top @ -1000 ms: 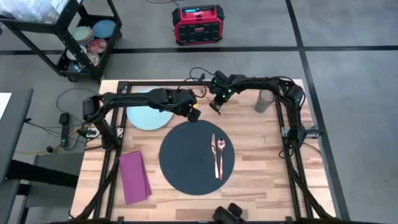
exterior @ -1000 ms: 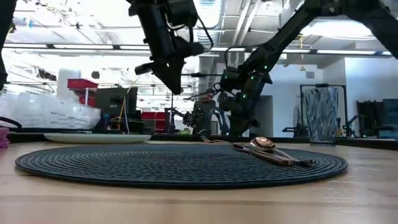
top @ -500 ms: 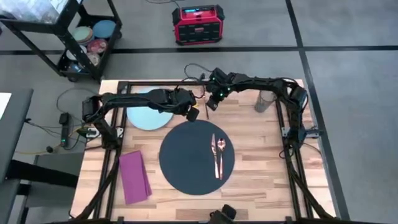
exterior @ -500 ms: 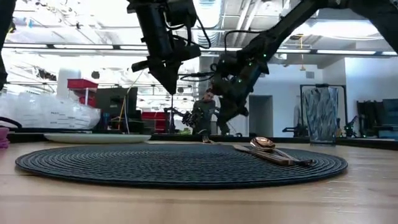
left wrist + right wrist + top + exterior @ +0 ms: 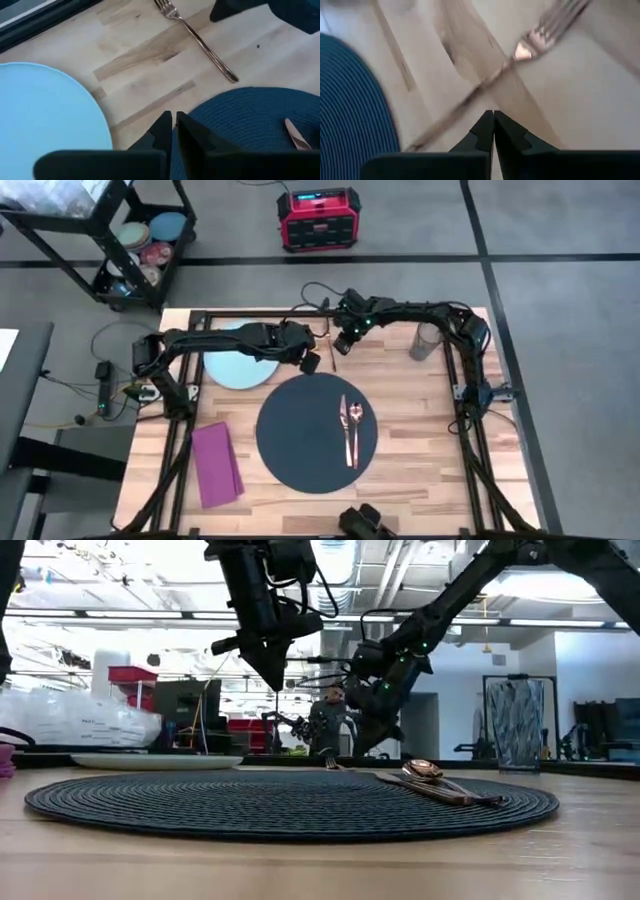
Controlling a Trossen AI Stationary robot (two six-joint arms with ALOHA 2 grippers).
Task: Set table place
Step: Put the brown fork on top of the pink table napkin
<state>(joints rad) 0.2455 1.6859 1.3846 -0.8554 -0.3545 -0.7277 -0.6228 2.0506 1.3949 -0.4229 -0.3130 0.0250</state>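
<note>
Copper fork (image 5: 196, 41) lies bare on the wooden worktop (image 5: 410, 395), just ahead of both closed, empty tools.
Left tool (image 5: 311, 364) hovers over the mat's (image 5: 300, 435) far edge, plate (image 5: 236, 360) beside it; right tool (image 5: 342, 345) hangs above the fork; knife and spoon (image 5: 351, 425) lie on the mat.

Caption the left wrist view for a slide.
Left gripper shut above mat edge, blue plate alongside, copper fork on bare table beyond.

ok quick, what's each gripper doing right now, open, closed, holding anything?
Left gripper: shut, empty, above the mat's far edge.
Right gripper: shut, empty, over the fork.
</note>
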